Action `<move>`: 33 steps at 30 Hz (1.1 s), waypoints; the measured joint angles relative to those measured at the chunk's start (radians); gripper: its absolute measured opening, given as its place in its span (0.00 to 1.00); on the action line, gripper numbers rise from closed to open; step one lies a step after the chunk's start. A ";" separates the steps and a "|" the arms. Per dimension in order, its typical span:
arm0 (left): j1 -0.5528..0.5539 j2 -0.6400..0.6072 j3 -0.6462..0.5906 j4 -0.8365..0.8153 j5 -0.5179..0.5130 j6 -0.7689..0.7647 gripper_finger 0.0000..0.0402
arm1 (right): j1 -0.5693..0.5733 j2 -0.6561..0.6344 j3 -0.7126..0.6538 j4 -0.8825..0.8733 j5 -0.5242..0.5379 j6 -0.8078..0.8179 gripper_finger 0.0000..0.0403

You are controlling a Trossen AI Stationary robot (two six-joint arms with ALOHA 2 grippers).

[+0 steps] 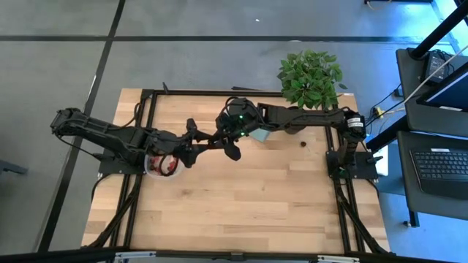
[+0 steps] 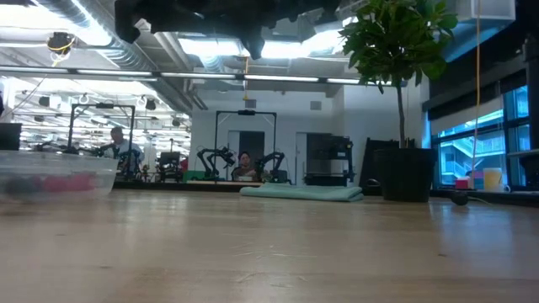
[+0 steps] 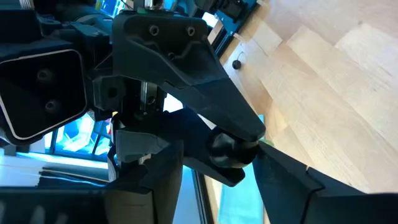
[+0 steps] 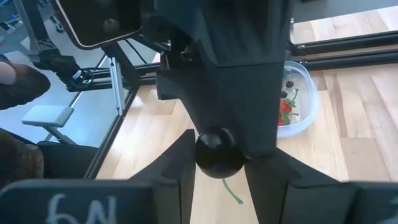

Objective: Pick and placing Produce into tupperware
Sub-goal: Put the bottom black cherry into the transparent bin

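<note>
My two grippers meet high above the middle of the table. My right gripper [image 1: 229, 140] is shut on a dark round berry [image 4: 219, 152] whose green stem [image 4: 233, 193] hangs below it. My left gripper [image 1: 216, 139] faces it, rolled onto its side and open, its fingers [image 3: 163, 186] on either side of the same berry [image 3: 231, 149]. The clear tupperware [image 1: 162, 165] stands on the table under my left arm, with red and dark berries [image 4: 285, 115] in it. One more dark berry [image 1: 303, 144] lies on the table at the right. My right gripper pinches the dark berry's two sides [image 4: 200, 155] between its two fingertips, coming level from the table's right side. The berry is lifted well clear of the table, its stem hanging down. My left gripper: one fingertip [image 3: 264, 163] stands right at the berry; I cannot tell whether it touches.
A flat teal pad [image 1: 258, 134] lies under my right arm. A potted plant [image 1: 310, 77] stands at the far right corner. Bare wood lies toward the near edge [image 1: 241, 212]. People and other robots show in the room behind the table.
</note>
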 joint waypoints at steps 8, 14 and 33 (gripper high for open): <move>0.000 0.000 -0.001 0.007 0.009 0.013 0.33 | 0.000 0.000 0.000 -0.004 -0.007 0.005 0.28; 0.000 -0.001 -0.001 0.009 0.040 0.011 0.31 | 0.001 0.000 0.000 -0.006 -0.013 0.007 0.28; 0.015 0.015 0.000 0.058 0.118 0.001 0.26 | 0.010 0.001 0.001 0.016 0.005 -0.002 0.28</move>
